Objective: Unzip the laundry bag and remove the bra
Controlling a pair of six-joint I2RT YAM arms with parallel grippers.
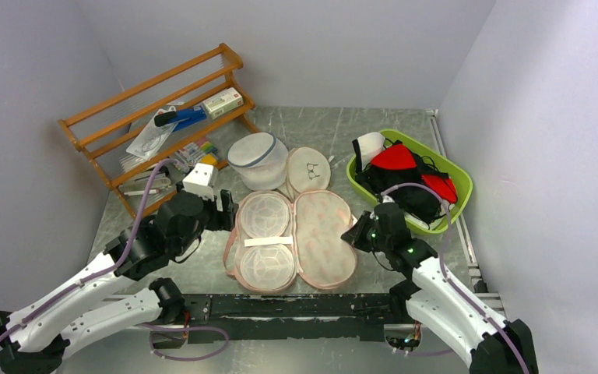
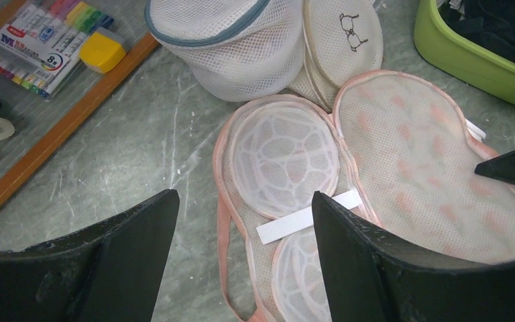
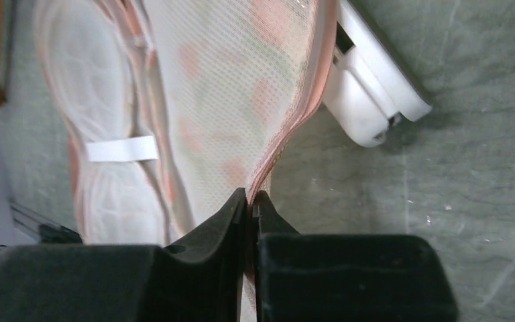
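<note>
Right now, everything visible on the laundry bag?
The laundry bag lies unzipped and spread flat on the table, two peanut-shaped halves side by side. Peach-pink mesh with faint flower print, pink edging. Left half holds two white mesh domes with a white band between them. No garment visible inside. The right gripper pinches its right rim.

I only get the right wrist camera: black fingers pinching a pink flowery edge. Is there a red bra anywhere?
Observer: Yes, a red bra lies on black clothes in a green basket, right of the case.
Visitor: And the other arm?
Observer: The left gripper hangs open by the case's left edge.
Visitor: Anything behind the case?
Observer: A round white mesh bag stands there.
</note>
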